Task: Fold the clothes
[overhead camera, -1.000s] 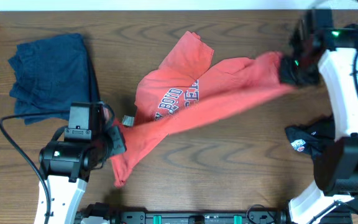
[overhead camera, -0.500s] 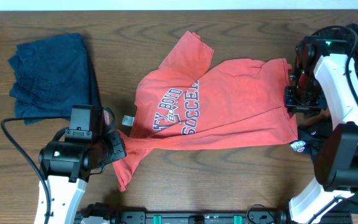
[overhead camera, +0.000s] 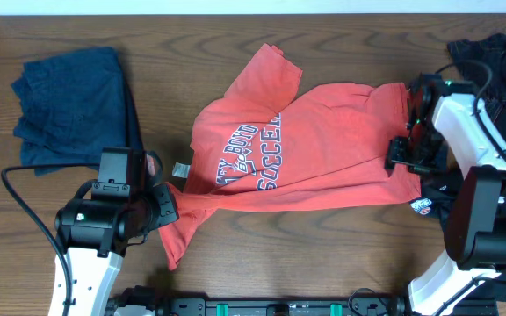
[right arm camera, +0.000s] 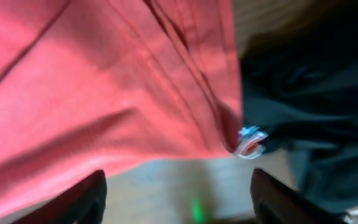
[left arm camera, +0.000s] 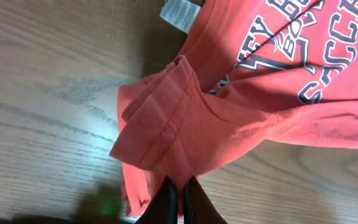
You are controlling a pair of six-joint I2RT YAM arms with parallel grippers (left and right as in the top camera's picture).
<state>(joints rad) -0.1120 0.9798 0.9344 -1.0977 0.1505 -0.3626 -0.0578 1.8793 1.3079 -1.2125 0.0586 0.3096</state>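
Across the bench (overhead camera: 323,254): coral-red shirt (overhead camera: 297,149), partly folded. Judged soft, light, limp; take at hems or corners. Bunched corner clamped in left pincer (left arm camera: 179,196); right pincer (right arm camera: 178,196) wide, empty, at opposite hem.

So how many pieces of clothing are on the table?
4: coral-red shirt centre, navy garment upper left, black heap upper right, black logo garment under the right arm, partly hidden.

Robotics test bench, wood-grain table (overhead camera: 323,254), left arm (overhead camera: 95,224), right arm (overhead camera: 477,132)
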